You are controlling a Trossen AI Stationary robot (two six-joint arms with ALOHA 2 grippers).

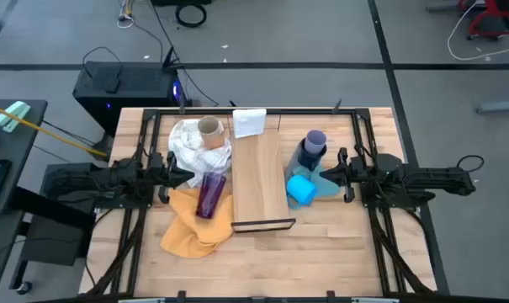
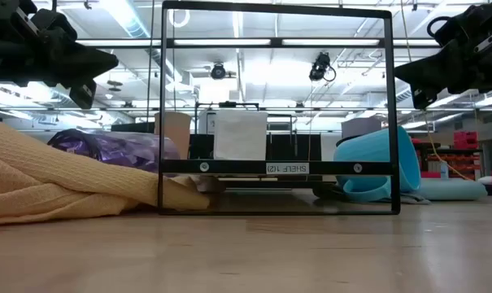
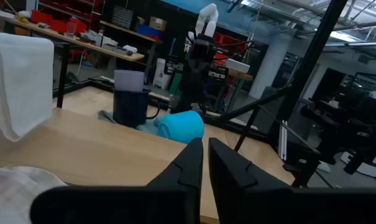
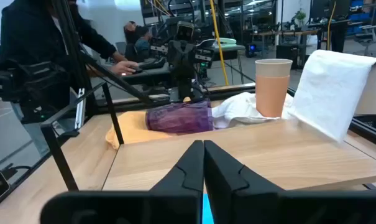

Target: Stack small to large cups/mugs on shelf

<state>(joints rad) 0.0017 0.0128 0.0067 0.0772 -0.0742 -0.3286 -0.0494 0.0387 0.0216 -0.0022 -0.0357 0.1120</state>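
Shelf (image 1: 258, 172) lies bare, light wood; purple tumbler (image 1: 212, 194) lies toppled on the yellow cloth (image 1: 191, 227). Left gripper (image 3: 205, 163) and right gripper (image 4: 203, 163) are both pinched closed, empty.

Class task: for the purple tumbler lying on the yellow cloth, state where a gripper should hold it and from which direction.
Grip the purple tumbler across its middle, coming straight down. It lies on its side on the yellow cloth, so its round wall faces up; the left gripper is nearest.

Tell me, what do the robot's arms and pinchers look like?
Both arms are dark, black and jointed, with bundled black cables trailing behind. The left gripper and right gripper each have two flat, angular black fingers tapering to blunt tips. I see no markings on them.
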